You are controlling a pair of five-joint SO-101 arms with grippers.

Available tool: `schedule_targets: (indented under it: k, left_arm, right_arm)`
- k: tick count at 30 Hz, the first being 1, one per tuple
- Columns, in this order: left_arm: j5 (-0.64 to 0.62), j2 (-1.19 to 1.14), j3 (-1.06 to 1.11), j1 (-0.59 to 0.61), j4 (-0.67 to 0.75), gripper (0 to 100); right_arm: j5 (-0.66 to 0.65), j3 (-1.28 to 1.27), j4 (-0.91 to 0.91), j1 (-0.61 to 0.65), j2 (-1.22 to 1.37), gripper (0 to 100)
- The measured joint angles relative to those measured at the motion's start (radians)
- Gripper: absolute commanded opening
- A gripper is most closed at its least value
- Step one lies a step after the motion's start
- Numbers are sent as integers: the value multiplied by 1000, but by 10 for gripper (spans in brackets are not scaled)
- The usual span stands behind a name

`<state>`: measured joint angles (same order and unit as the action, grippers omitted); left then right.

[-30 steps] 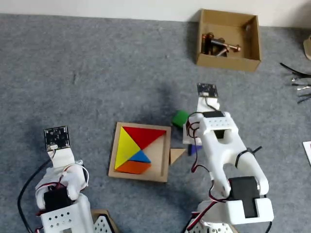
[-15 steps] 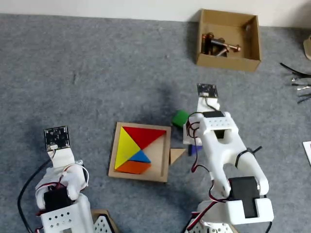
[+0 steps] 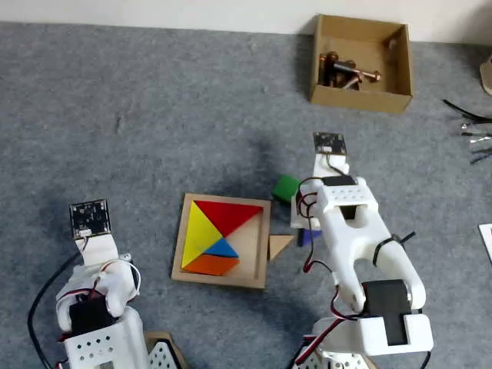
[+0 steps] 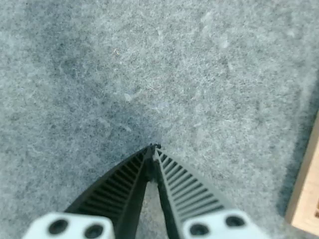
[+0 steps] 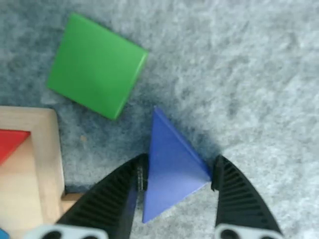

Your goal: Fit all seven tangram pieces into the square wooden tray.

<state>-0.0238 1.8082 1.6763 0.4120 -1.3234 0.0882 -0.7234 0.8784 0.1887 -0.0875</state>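
The square wooden tray point(image 3: 225, 199) holds a red triangle point(image 3: 231, 214), a yellow triangle point(image 3: 198, 231), a small blue triangle point(image 3: 223, 247) and an orange piece point(image 3: 211, 264). A plain wooden triangle point(image 3: 279, 245) lies just outside its right edge. The green square point(image 5: 97, 64) rests on the carpet beyond the tray's corner point(image 5: 35, 124). My right gripper point(image 5: 178, 164) is shut on a dark blue triangle point(image 5: 172, 167) that lies on the carpet, one finger on each side. My left gripper point(image 4: 153, 148) is shut and holds nothing, low over bare carpet left of the tray.
A cardboard box point(image 3: 361, 94) with metal parts stands at the back right. Cables point(image 3: 469, 123) lie at the right edge. The tray's edge point(image 4: 306, 189) shows beside my left gripper. Open grey carpet stretches across the left and back.
The right arm has shifted very slightly; the left arm and the pieces have stayed put.
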Motion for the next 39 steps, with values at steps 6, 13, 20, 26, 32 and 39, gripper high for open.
schedule_targets:
  k: [6, 13, 20, 26, 32, 39]
  left_arm:
    - [0, 0, 0, 0, 0, 5]
    - [0, 0, 0, 0, 0, 5]
    - [0, 0, 0, 0, 0, 5]
    - [0, 0, 0, 0, 0, 5]
    - [0, 0, 0, 0, 0, 5]
    - [0, 0, 0, 0, 0, 5]
  right_arm:
    - [0, 0, 0, 0, 0, 94]
    - [-3, 2, 2, 3, 0, 15]
    - [-3, 2, 2, 2, 0, 16]
    - [-11, 14, 3, 3, 0, 17]
    - [-118, 157, 169, 5, 0, 17]
    - [-183, 259, 313, 3, 0, 17]
